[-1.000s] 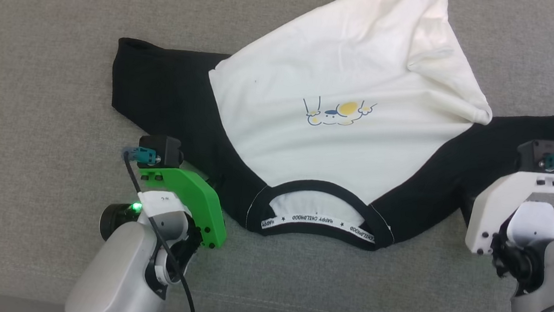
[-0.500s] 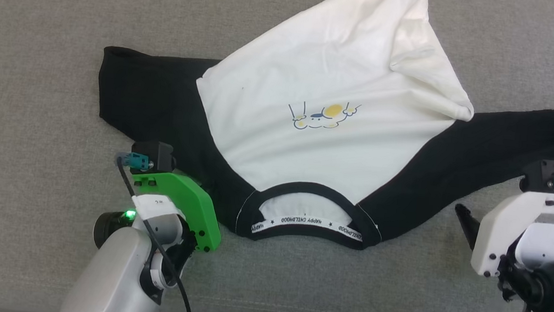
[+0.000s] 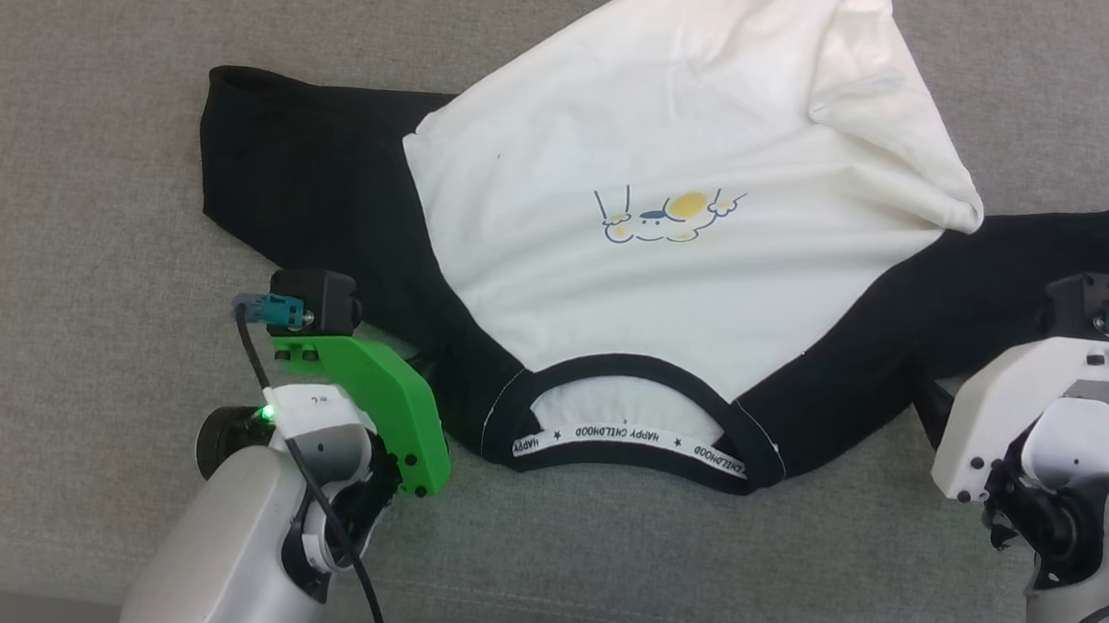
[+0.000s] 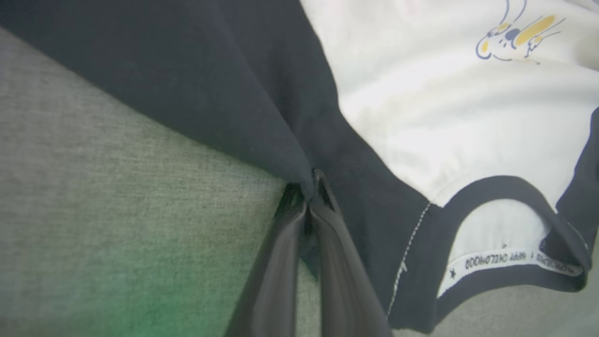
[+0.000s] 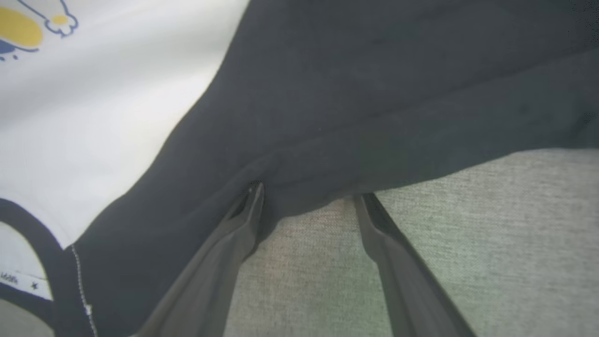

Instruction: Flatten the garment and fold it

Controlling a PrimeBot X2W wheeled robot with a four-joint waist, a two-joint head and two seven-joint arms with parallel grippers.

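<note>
Left wrist view: the garment (image 4: 421,107) is pinched by the left gripper (image 4: 306,199) alone, the right gripper (image 5: 309,193) gaping, so skew is risked.

white garment (image 3: 691,123) with black sleeves, yellow-and-blue print, grey cloth surface (image 3: 72,209)

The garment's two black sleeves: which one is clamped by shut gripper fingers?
The left sleeve: the left gripper is shut on its edge; the right gripper stands open at the right sleeve.
</note>
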